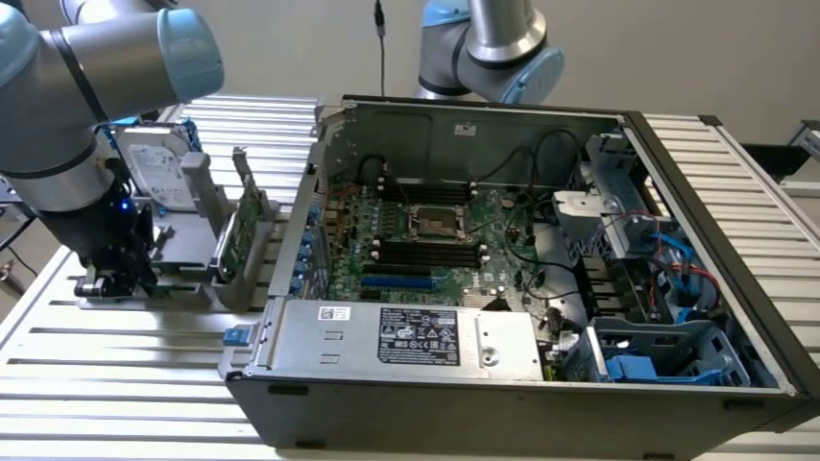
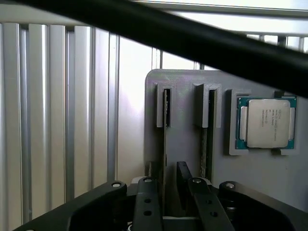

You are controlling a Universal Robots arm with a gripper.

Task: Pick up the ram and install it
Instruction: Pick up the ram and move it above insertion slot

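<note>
You had the end effector (image 2: pixel 166 169) unclenched astride the ram (image 2: pixel 166 120), which stood unlifted in its holder (image 2: pixel 185 79), so pickup and installation were both undone.

The exterior camera is standing off the arm (image 1: pixel 77 115), raised, and is looking down at a slant across the slatted surface (image 1: pixel 115 384) onto the open computer case (image 1: pixel 487 408). It is sitting far enough back to be taking in the whole case and the grey parts holder (image 1: pixel 192 288) at the exterior view's left, while the arm is looming close to the lens. The wrist camera is riding on the arm and is looking down past the gripper (image 2: pixel 167 172), close over that holder (image 2: pixel 187 82). Both views are sharing the holder and the surface beside it.
</note>
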